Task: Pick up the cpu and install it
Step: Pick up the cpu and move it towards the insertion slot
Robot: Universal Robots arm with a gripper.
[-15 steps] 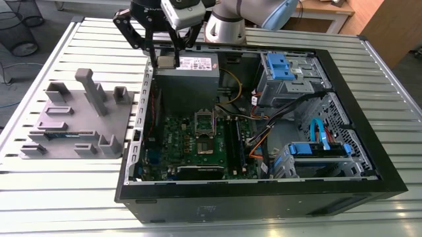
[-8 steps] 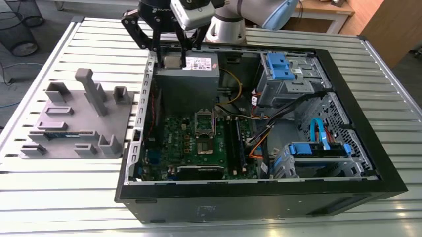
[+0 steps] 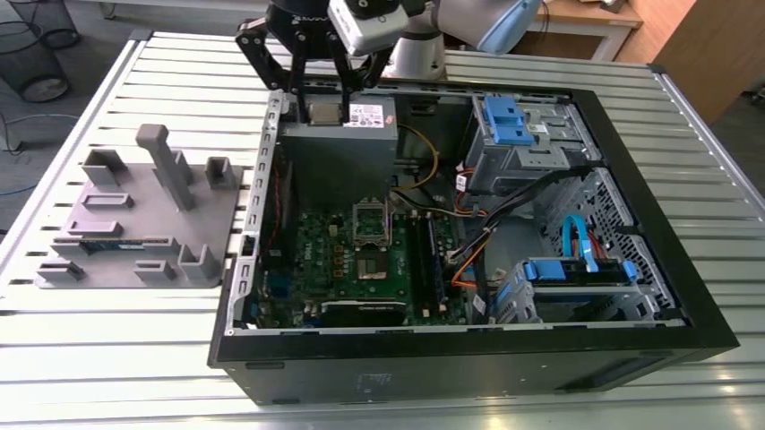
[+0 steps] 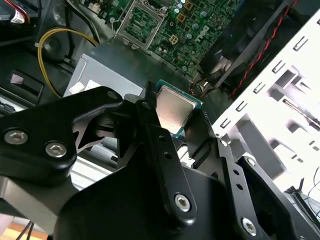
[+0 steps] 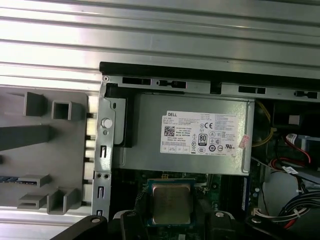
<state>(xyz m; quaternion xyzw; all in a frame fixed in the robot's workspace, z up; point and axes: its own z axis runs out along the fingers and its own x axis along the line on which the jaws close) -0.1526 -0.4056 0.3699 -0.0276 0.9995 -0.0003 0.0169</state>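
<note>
- Slatted metal tabletop (image 3: pixel 120 358) carries an open computer case (image 3: pixel 478 367) lying on its side, with a grey fixture tray (image 3: pixel 120 224) just beside it on the exterior view's left.
- The gripper (image 4: pixel 172 120) is closed narrowly on the cpu (image 4: pixel 172 112). Its fingers (image 4: pixel 150 135) press two opposite edges, and the shiny metal top faces the wrist cameras.
- In the first wrist view the cpu (image 5: pixel 171 202) hangs over the edge of the power supply (image 5: pixel 145 125), where that box meets the motherboard (image 3: pixel 347 260).
- The key relation: the socket (image 4: pixel 142 22) lies beyond the held chip, further onto the board and away from the power supply. In the exterior view that is toward the near side of the case.
- Being square, the chip has no long axis, so what counts is its rotation against the socket frame.
- Hidden or unclear: the chip's underside, and its lower edge behind the gripper in the first wrist view. Any corner mark or notch is too small to read. I cannot tell whether the socket's cover stands fully open.
</note>
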